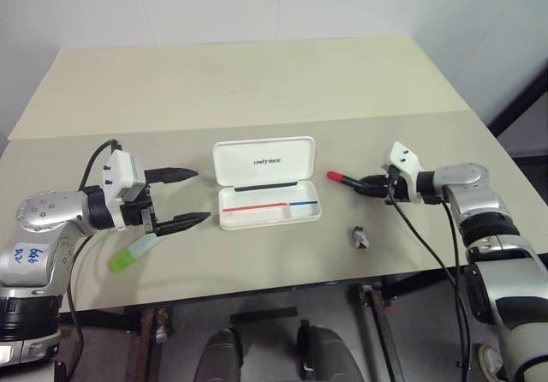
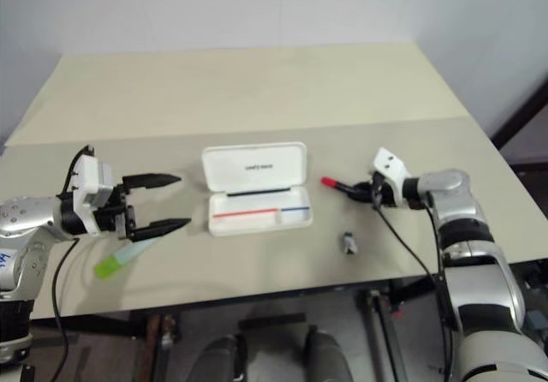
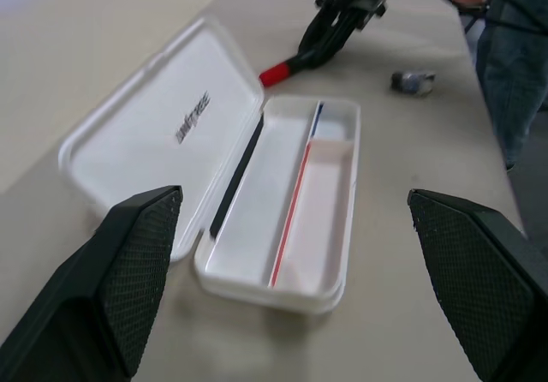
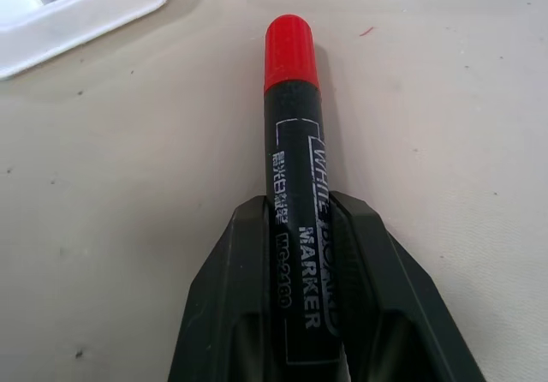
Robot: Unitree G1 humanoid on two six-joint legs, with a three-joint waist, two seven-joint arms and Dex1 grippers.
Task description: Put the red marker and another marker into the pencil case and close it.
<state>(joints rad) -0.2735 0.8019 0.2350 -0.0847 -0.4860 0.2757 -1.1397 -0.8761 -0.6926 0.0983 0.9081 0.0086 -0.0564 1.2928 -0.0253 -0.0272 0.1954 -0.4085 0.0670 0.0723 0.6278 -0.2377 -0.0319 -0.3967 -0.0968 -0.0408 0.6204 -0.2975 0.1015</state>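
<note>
Lying open at the middle of the beige table (image 1: 257,82): the pencil case (image 1: 267,195), white, lid tipped back toward the far side with dark lettering on it, tray showing a red and a blue stripe inside and holding nothing else. Gripping the red marker (image 1: 344,179) just right of the case: the right gripper (image 1: 370,185), its black fingers (image 4: 231,305) clamped on either side of the black barrel, the red cap sticking out toward the case and stopping short of its right edge. Hanging left of the case, just short of it: the left gripper (image 1: 187,198), jaws spread wide and pointing toward the case, clasping nothing, its fingertips (image 3: 137,253) framing the open tray in the left wrist view. Lying on the table below and just beside that gripper's lower finger: another marker (image 1: 130,255), pale green with a brighter green end, slanting toward the near left. Sitting alone near the front edge, right of the case and nearer than the red marker: a small grey lump (image 1: 360,238).
</note>
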